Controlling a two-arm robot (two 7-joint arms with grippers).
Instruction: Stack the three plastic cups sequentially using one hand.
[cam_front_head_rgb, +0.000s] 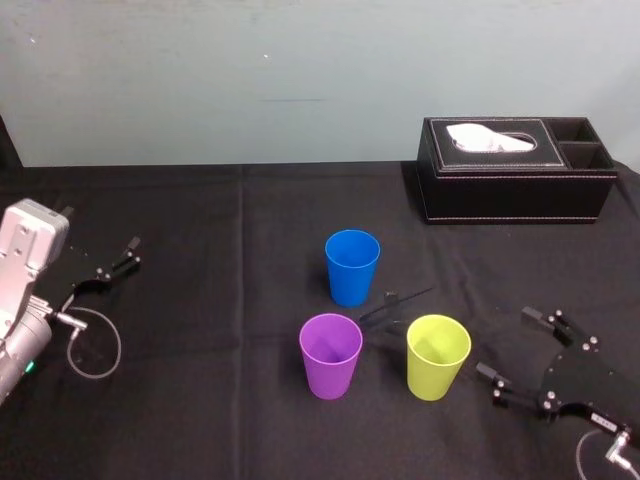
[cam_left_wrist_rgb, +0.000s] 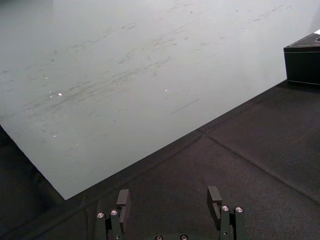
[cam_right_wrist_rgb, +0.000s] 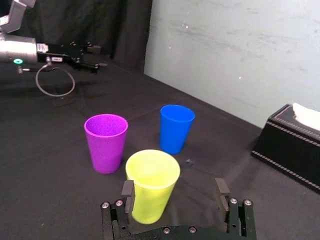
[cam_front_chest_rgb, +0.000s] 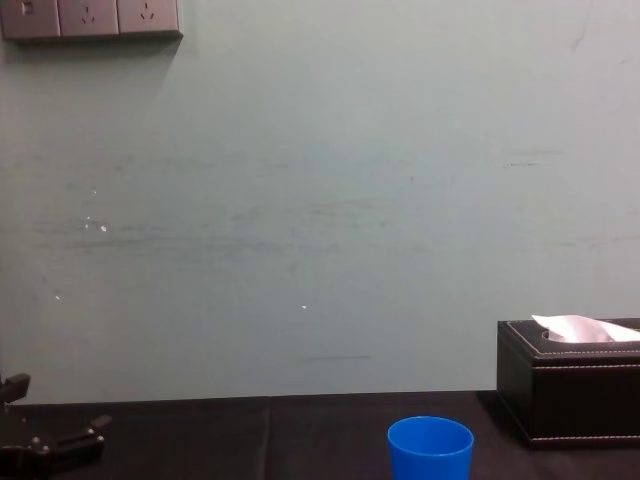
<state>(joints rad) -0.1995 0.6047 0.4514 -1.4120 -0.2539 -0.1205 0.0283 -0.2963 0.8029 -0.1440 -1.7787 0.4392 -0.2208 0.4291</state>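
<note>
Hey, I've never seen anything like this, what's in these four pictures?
It's a robot with two arms, each ending in a two-fingered gripper. One picture looks down from its head, one across from its chest, two from cameras on its wrists. On the black table stand a blue cup, a purple cup and a yellow-green cup, upright and apart, with a black tissue box behind. The left gripper sits far left; the right gripper sits near the yellow-green cup. Both are open, holding nothing.
</note>
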